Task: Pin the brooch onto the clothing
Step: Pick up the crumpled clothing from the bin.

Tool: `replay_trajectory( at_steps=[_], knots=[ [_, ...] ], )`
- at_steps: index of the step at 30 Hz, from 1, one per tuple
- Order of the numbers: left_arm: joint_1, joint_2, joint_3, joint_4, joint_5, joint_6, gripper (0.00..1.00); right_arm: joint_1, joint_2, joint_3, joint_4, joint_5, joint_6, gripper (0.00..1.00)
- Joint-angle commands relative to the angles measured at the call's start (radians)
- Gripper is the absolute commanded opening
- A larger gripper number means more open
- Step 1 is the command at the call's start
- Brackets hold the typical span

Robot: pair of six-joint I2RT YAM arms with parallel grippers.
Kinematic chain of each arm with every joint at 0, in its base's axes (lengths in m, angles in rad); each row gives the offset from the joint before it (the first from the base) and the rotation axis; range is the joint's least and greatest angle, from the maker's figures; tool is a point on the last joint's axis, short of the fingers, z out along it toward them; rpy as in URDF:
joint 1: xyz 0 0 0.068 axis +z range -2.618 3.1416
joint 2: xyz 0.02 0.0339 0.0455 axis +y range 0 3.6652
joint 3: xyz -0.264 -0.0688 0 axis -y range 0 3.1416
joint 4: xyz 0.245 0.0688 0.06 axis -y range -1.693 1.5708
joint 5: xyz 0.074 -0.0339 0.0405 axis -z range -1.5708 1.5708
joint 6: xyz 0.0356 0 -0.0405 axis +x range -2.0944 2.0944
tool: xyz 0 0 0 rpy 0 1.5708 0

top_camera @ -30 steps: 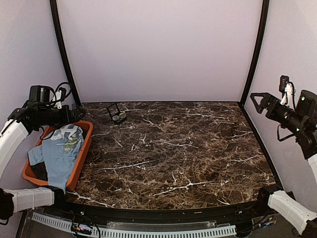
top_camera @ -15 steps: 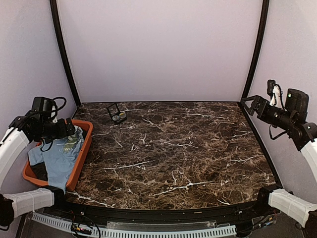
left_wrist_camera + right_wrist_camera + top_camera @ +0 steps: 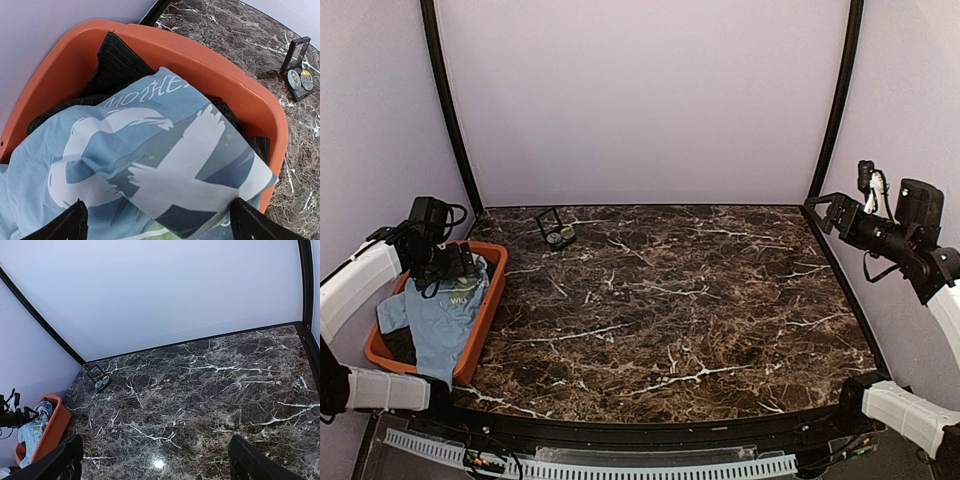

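Left gripper: you've got it over the tub at the left edge of the top view. Its fingers are spread wide with nothing in them, and the dark fingertips sit in the bottom corners of the wrist view. Whether they touch the cloth, you can't tell.
Tub: orange, standing on the table's left edge, with its far rim curving across the top of the left wrist view.
T-shirt: there's your clothing, light blue and crumpled inside the tub. White bird shapes and white letters reading "MOTHE" face up. In the top view one end spills over the tub's near rim.
Dark garment: black pinstriped cloth tucked under the T-shirt, peeking out at the tub's far-left corner.
Case: small, black-framed and propped open near the table's back edge, upper left of the top view. It is well apart from the tub.
Brooch: it lies at the foot of the case, nowhere near the T-shirt. The left wrist view shows two little round pieces side by side there, one silvery-blue and the other gold.
Table: dark brown marble with white veins.
Right gripper: up at the right edge of the top view, above the table's back-right corner. It is opened wide and empty, with only marble between the fingers.
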Motion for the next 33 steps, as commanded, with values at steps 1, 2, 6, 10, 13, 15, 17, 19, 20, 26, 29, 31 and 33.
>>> replay_trajectory(
  at_steps=[1,2,6,10,13,15,17,19,20,26,29,31,33],
  knots=[
    [0.033,0.043,-0.018,0.069,0.028,-0.009,0.95,0.006,-0.006,0.002,0.020,-0.021,0.001,0.99],
    [0.036,0.055,-0.019,0.083,0.047,-0.011,0.92,0.005,-0.007,0.001,0.021,-0.022,0.002,0.99],
    [0.047,0.073,-0.023,0.122,0.083,-0.010,0.65,0.006,-0.009,-0.017,0.026,-0.027,0.007,0.99],
    [0.048,0.068,-0.019,0.139,0.094,-0.010,0.10,0.005,-0.020,-0.034,0.035,-0.029,0.012,0.99],
    [0.048,0.032,-0.017,0.155,0.121,0.001,0.01,0.006,-0.023,-0.043,0.040,-0.030,0.013,0.99],
    [0.048,-0.008,-0.015,0.162,0.140,0.012,0.01,0.006,-0.023,-0.044,0.042,-0.028,0.012,0.99],
    [0.048,-0.062,-0.011,0.171,0.165,0.023,0.01,0.005,-0.026,-0.047,0.043,-0.030,0.012,0.99],
    [0.048,-0.126,-0.004,0.186,0.212,0.037,0.01,0.006,-0.025,-0.051,0.049,-0.035,0.012,0.99],
    [0.048,-0.147,0.006,0.193,0.231,0.038,0.01,0.006,-0.025,-0.054,0.053,-0.037,0.013,0.99],
    [0.047,-0.189,0.160,0.191,0.527,0.023,0.01,0.006,-0.014,-0.061,0.092,-0.062,0.021,0.99],
    [0.040,-0.147,0.253,0.191,0.650,-0.011,0.01,0.006,-0.002,-0.045,0.111,-0.084,0.015,0.99],
    [0.012,-0.115,0.327,0.201,0.713,-0.018,0.01,0.006,0.005,-0.030,0.118,-0.092,0.009,0.99],
    [-0.022,-0.083,0.406,0.216,0.766,-0.024,0.01,0.007,0.010,-0.016,0.120,-0.100,-0.005,0.99]
  ],
)
